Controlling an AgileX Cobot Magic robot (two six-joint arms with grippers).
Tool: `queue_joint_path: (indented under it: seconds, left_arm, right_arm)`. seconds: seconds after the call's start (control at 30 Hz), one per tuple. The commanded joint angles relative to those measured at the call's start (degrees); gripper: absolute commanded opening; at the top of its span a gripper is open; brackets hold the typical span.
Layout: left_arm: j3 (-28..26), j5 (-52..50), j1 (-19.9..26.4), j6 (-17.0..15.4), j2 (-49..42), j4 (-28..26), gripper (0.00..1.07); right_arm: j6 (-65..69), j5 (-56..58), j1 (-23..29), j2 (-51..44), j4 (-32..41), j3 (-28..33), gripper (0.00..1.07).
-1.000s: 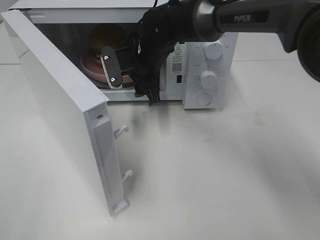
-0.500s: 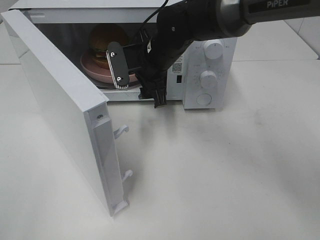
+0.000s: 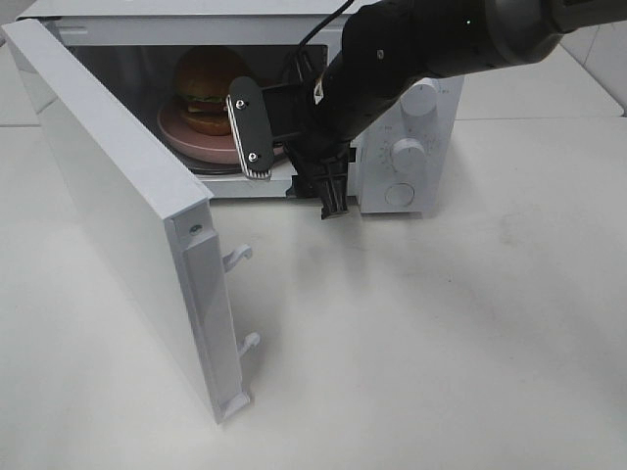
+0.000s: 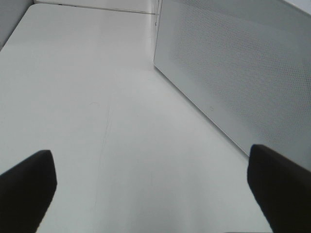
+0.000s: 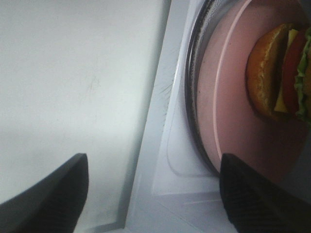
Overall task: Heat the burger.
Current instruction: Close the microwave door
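— Well, where do we find the burger [image 3: 204, 88]?

— We see it inside the microwave [image 3: 411, 117], upright on the pink plate [image 3: 196, 145], towards the back of the cavity. The plate lies on the glass turntable [image 5: 193, 97], whose rim shows around it in the right wrist view.

— And the door [image 3: 108, 176]?

— We see it swung wide open, out to the left of the high view, with its latch hooks sticking out to the right.

— What do we make of the right gripper [image 3: 291, 162]?

— It hangs at the mouth of the cavity, just over the front sill. Its jaws stand wide apart and we see nothing between them. One finger [image 3: 250, 132] crosses in front of the plate in the high view; the other points down beside the control panel with its two knobs [image 3: 408, 155]. It is clear of the burger.

— And the left gripper [image 4: 150, 153]?

— We see it only through its own camera. Its jaws are spread wide, nothing is held, and bare table lies below. A white panel [image 4: 233, 63] with a fine dotted pattern stands near it; we cannot tell which part of the microwave that is.
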Motion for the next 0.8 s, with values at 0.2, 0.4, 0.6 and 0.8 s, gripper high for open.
queue_joint_path:
  seconds: [0.2, 0.4, 0.6, 0.8]
  left_arm:
    - [0.2, 0.2, 0.1, 0.1, -0.1, -0.3, 1.00]
    - [0.2, 0.2, 0.1, 0.1, -0.1, -0.3, 1.00]
    - [0.2, 0.2, 0.1, 0.1, -0.1, -0.3, 1.00]
    - [0.2, 0.2, 0.1, 0.1, -0.1, -0.3, 1.00]
  right_arm:
    - [0.5, -0.7, 0.0, -5.9, -0.1, 6.9, 0.74]
    - [0.5, -2.9, 0.0, -10.2, -0.1, 12.7, 0.74]
    - [0.5, -3.4, 0.0, -13.9, -0.1, 17.3, 0.74]
    - [2.6, -3.6, 0.0, -18.8, -0.1, 21.8, 0.74]
